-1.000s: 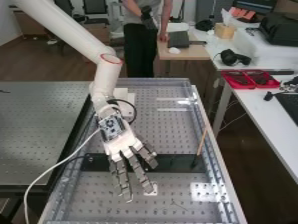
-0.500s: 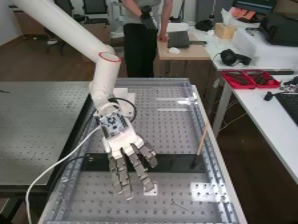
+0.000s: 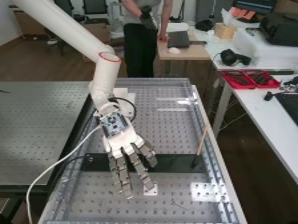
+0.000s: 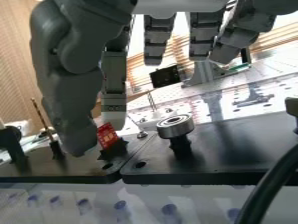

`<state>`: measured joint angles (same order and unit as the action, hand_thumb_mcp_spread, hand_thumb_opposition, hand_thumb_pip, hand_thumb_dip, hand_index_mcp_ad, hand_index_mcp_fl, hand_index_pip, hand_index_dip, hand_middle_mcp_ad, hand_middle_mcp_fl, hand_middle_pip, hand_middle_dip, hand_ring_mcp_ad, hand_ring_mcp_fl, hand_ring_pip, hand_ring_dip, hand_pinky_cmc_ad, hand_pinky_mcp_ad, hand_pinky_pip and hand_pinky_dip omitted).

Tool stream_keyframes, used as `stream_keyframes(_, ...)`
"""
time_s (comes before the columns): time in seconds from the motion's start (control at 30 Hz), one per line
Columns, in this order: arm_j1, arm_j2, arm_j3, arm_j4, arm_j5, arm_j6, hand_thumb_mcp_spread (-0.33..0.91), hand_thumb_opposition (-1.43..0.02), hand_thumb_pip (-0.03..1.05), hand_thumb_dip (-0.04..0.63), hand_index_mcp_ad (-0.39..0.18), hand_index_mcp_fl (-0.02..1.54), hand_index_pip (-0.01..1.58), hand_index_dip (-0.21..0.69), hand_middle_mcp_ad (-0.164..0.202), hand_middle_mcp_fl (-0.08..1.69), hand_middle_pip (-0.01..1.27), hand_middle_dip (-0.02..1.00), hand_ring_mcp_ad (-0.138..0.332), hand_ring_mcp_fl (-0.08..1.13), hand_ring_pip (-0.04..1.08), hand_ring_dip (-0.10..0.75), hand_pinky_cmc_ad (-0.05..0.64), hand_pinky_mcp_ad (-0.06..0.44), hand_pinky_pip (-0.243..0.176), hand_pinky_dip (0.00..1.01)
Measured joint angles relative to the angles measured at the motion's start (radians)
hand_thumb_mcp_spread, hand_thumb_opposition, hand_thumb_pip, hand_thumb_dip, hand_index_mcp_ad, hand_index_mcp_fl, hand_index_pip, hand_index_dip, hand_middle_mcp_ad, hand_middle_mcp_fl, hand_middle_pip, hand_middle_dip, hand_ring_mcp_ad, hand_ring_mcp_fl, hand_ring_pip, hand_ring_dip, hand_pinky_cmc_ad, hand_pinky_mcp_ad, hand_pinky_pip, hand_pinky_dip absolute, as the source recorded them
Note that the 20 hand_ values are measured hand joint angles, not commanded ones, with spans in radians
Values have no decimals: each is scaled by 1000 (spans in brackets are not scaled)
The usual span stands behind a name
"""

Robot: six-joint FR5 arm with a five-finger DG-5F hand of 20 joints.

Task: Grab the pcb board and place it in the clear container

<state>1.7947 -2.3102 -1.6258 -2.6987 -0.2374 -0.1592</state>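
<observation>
Though between rails (image 3: 215, 165), hand (image 3: 122, 143) close to the red board

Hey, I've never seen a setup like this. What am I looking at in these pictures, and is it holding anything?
The white machine is a robot arm with a person-like hand at its end. The high view comes from a fixed camera looking down along the bench, which is dotted with holes. The wrist view comes from a camera on the arm's wrist, so the dark fingers hang in front of it.

A long black base lies across the bench. On it, a small red board, probably the circuit board to be moved, stands tilted in a black holder. Nearby, a metal ring sits on a black post, and a thin wooden stick stands upright.

The fingers are fairly straight and don't seem to be holding anything.
</observation>
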Motion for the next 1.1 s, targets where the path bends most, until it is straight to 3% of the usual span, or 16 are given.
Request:
stream_keyframes(0.53,-2,7,-13,58,4,-56,625,-803,356,236,-257,424,1218,328,-21,38,129,140,182,10,89,14,288,134,-75,178)
stream_keyframes(1.1,-6,0,-5,48,1,-36,625,-822,356,241,-255,435,1278,333,-21,56,129,140,182,14,93,24,290,133,-75,178)
